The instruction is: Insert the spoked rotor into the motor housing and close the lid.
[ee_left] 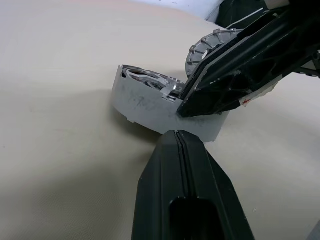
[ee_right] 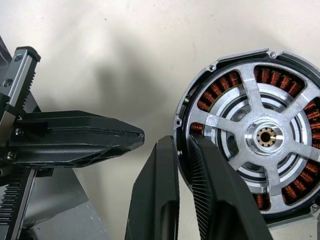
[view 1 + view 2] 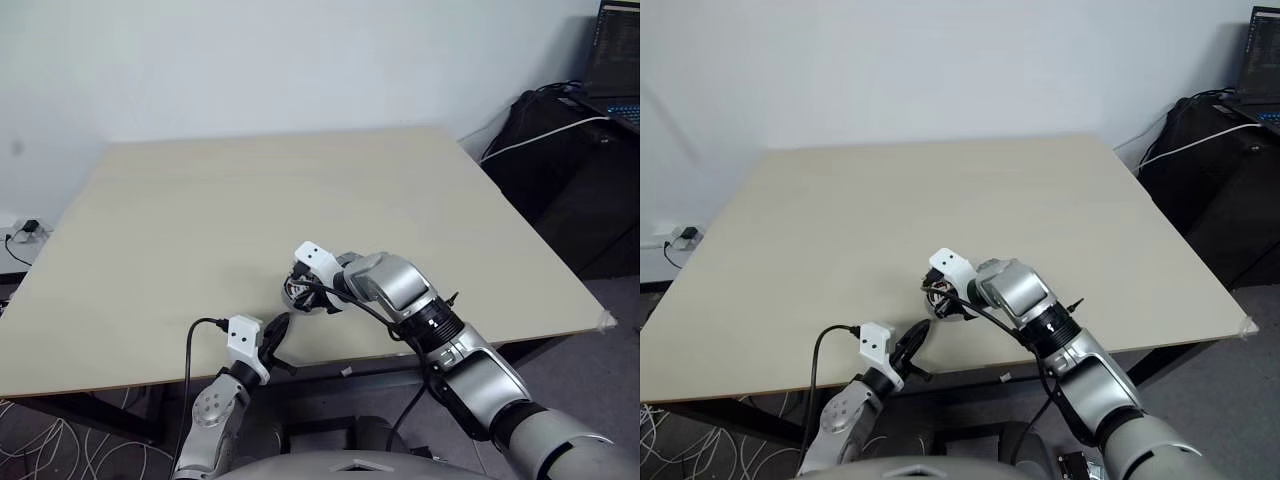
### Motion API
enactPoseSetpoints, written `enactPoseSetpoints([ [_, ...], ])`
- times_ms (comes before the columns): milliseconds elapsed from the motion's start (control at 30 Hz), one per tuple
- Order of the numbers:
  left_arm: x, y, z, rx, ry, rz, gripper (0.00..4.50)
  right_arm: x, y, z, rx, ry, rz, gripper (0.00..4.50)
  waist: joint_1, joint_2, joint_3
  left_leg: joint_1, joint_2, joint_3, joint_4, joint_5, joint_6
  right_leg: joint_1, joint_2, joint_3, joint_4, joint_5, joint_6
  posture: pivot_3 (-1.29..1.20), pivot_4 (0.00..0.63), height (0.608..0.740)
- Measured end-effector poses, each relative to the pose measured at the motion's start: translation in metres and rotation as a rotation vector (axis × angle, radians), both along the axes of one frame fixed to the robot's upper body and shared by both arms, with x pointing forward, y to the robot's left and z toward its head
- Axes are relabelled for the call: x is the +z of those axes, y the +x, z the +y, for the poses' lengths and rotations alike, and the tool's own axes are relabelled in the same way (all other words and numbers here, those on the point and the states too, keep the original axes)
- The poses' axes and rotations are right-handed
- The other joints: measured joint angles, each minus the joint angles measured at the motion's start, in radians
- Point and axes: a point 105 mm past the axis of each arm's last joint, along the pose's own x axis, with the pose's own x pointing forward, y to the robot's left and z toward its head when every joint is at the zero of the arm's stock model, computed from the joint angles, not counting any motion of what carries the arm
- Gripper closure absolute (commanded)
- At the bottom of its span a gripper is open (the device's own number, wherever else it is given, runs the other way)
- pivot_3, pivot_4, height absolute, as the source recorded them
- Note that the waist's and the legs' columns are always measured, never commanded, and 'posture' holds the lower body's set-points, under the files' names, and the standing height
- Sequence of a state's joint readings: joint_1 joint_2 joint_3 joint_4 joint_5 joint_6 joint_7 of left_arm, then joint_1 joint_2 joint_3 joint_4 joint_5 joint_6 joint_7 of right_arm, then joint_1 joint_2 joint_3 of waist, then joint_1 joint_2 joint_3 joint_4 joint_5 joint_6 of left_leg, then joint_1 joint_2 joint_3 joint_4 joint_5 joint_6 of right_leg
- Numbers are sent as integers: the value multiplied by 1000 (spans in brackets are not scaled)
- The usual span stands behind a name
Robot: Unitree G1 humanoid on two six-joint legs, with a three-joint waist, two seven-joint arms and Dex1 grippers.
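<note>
Near the front edge of the bench (image 3: 200, 200), about midway along it: motor housing (image 2: 220, 85), with the spoked rotor (image 2: 265, 135) sitting inside, silver arms crossing over the copper windings. Right hand (image 2: 180, 142) reaching down from the housing's right, closed to a narrow slit with the housing's dark rim caught in it. Left hand (image 1: 177, 135) shut tight and holding nothing, tips aimed at the housing's grey side and stopping just beside it, hanging right over the front edge. Little room between housing and that edge. Beyond the housing and out to both sides, broad bare bench all the way to the far edge and the wall. Off the far right corner, well apart from the housing, a laptop (image 3: 618, 50) on dark cases.
</note>
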State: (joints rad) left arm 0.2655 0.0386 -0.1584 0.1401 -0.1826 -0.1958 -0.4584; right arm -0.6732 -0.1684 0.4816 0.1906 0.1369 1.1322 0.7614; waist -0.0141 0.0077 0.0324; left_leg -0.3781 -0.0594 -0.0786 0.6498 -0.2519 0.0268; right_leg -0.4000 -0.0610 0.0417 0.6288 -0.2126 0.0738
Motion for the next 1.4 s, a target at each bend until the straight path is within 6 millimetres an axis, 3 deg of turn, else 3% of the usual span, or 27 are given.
enactPoseSetpoints([
  [133, -1, 0, 0, 4, -14, 13, 4500, 5, 3, 3, -20, 35, -12, 2194, 0, 1, 0, 0, 0, 0, 0, 0, 0, 0, 0, 0, 0, 0, 0, 0, 0, 740],
  [333, -1, 0, 0, 4, -16, 16, 4500, 17, 5, 11, -41, 118, 7, 2194, -1, 1, 0, 0, 0, 0, 0, 0, 0, 0, 0, 0, 0, 0, 0, 0, 0, 740],
  [500, -1, 0, 1, 4, -17, 17, 4500, 46, 7, 30, -71, 274, -10, 2194, -2, 1, -1, 0, 0, 0, -1, 0, 0, 0, 0, 0, 0, 0, 0, 0, 0, 740],
  [633, -1, 0, 0, 4, -18, 17, 4500, 84, 28, 34, -176, 385, -223, 2194, 0, 1, -1, 0, 0, 0, -1, -1, -1, 0, 0, 0, 0, 0, 1, 0, 0, 740],
  [733, -2, -1, 2, 15, -15, 22, 4500, 98, 52, 2, -292, 296, -520, 2194, 6, 0, -1, 0, -2, 0, -1, -1, -1, 1, -2, 0, -1, -2, 4, 0, 0, 740],
  [833, -3, -3, 5, 36, -11, 28, 4500, 91, 63, -43, -397, 144, -711, 2194, 4, 0, -2, 0, -2, 1, -1, -1, 0, 0, -2, 1, -2, -2, 2, 0, 0, 740],
  [967, -2, -5, 7, 44, -12, 25, 4500, 59, 54, -101, -503, -63, -806, 2194, 3, 1, -2, 0, -1, 2, -2, 1, 3, 1, -1, 2, -1, -6, 0, 0, 0, 740],
  [1067, -1, -4, 6, 38, -13, 24, 4500, 41, 39, -132, -599, -135, -791, 2817, 3, 1, -2, 0, 1, 2, -2, 2, 4, 3, 0, 2, 0, -7, 0, 0, 0, 740],
  [1233, -2, -4, 6, 24, -11, 34, 4500, 19, 15, -150, -676, -179, -737, 4377, 3, 0, -2, 1, 1, 2, 0, 1, 3, 2, 0, 2, -1, -7, 2, 0, 0, 740],
  [1400, -2, -3, 4, 5, -10, 38, 4500, -4, -3, -143, -697, -175, -655, 4447, 2, 1, -1, 1, 1, 2, 1, 0, 2, 2, 0, 2, -1, -6, 3, 0, 0, 740],
])
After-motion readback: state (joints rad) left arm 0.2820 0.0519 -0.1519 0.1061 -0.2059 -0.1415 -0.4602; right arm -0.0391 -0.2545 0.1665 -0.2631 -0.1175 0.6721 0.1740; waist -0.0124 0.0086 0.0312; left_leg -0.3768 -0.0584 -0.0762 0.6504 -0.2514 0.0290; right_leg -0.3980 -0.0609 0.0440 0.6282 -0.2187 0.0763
